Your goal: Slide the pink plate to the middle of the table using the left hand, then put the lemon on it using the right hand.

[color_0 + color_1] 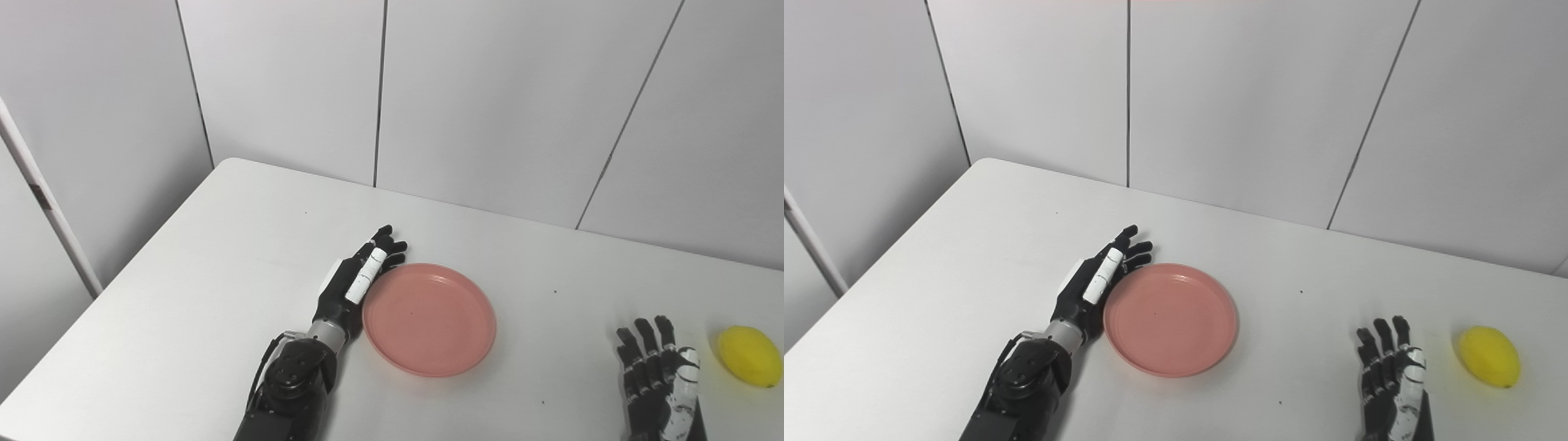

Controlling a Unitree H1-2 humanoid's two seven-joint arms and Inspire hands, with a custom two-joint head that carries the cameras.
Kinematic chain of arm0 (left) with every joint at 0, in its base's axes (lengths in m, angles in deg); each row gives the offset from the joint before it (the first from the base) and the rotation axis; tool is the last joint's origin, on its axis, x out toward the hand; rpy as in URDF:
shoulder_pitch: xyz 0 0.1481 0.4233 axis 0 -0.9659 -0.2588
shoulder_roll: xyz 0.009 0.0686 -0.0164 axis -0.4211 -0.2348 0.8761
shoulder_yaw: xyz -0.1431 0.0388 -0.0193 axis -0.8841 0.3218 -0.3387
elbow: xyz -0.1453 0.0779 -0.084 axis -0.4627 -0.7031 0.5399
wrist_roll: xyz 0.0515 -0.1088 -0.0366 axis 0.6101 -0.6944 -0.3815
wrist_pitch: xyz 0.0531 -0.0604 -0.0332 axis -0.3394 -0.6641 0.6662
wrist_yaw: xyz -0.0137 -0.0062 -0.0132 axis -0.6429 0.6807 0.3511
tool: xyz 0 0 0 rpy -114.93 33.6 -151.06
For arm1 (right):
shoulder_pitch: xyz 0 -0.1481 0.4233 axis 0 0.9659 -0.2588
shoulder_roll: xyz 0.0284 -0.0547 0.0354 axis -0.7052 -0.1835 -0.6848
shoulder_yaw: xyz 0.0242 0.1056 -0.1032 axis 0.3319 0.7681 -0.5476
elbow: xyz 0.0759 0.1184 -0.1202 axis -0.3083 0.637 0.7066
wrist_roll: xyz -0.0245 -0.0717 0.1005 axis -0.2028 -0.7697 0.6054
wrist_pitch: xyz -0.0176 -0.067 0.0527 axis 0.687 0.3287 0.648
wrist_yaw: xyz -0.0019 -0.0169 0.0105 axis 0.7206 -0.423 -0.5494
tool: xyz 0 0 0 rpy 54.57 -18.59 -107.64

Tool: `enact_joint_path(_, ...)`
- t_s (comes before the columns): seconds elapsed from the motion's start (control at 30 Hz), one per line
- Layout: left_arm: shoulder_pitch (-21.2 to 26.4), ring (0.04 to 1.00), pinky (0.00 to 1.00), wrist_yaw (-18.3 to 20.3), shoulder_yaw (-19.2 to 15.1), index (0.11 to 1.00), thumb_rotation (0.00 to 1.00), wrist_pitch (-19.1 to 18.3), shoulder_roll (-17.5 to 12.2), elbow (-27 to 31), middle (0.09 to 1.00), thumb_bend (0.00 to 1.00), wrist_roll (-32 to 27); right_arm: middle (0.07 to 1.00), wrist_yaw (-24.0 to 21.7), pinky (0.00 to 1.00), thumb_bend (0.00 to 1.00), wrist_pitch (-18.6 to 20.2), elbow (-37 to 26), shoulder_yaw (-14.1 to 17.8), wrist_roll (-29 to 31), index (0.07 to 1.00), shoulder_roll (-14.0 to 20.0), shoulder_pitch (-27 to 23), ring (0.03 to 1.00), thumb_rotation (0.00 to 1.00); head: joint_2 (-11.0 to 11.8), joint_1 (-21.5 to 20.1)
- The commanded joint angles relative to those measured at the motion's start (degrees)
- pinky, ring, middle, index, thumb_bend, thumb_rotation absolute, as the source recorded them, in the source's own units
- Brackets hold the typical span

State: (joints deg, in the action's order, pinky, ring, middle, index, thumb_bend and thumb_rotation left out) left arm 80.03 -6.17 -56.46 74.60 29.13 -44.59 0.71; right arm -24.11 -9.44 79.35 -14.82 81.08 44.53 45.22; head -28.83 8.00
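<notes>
Left eye view, from the bottom edge upward: the right robot hand [658, 380] rises from the lower right corner, released, its fingers spread and pointing up the frame, grasping nothing. Just to its right, at the right edge of the frame and apart from the fingers, lies the lemon [750, 356] on the white counter [214, 257]. At lower centre-left the left arm comes up from the bottom edge, and the left robot hand [358, 275] lies flat and released, fingers extended toward the upper right. Its inner edge sits against the left rim of the pink plate [429, 318]; the white thumb lies along that rim. Whether the fingers press on the rim or only rest beside it cannot be told. The plate sits bare, right of the left hand and near the centre of the frame, well apart from the lemon and the right hand. Beyond it the counter runs up to grey wall panels [490, 92] filling the upper half of the frame.
</notes>
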Motion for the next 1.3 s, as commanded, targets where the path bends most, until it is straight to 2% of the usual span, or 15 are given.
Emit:
enact_joint_path(0.0,-0.9,0.895,0.95,0.9,1.5,0.996,0.76,-1.6,1.6,0.1,0.881,0.92,0.0,0.951,-0.1,1.0,0.64,-2.2,3.3,-0.9,0.4,0.978,-2.4,3.2,0.922,0.96,-0.1,0.0)
enact_joint_path(0.23,-1.6,0.937,1.0,-0.2,2.9,1.0,0.75,-0.1,3.6,0.1,0.915,0.91,1.2,0.946,0.4,1.0,0.67,-2.6,3.2,-1.5,-0.4,0.976,-2.5,3.1,0.92,0.96,-0.3,-0.6)
enact_joint_path(0.43,-2.2,0.932,1.0,-0.4,3.6,1.0,0.76,-0.4,4.5,0.9,0.911,0.89,1.7,0.943,0.9,1.0,0.66,-2.5,2.9,-1.6,-0.9,0.98,-2.7,3.1,0.92,0.97,-0.4,-0.9)
enact_joint_path(0.7,-3.1,0.915,1.0,-2.4,4.8,1.0,0.79,-0.3,5.7,1.5,0.896,0.86,4.5,0.938,1.3,1.0,0.66,-2.9,2.8,-1.8,-1.2,0.976,-3.0,3.2,0.915,0.97,-0.7,-1.3)
enact_joint_path(0.97,-3.3,0.909,1.0,-2.4,5.4,1.0,0.81,-0.2,6.0,1.5,0.903,0.84,5.1,0.938,1.7,1.0,0.65,-3.1,2.9,-2.1,-1.6,0.975,-3.3,3.1,0.911,0.97,-0.9,-2.6)
enact_joint_path(1.27,-3.4,0.913,1.0,-1.8,5.0,1.0,0.81,-0.2,5.0,1.4,0.896,0.86,4.7,0.937,2.0,1.0,0.66,-2.9,2.6,-2.9,-1.8,0.971,-3.9,3.1,0.917,0.95,-1.4,-5.7)
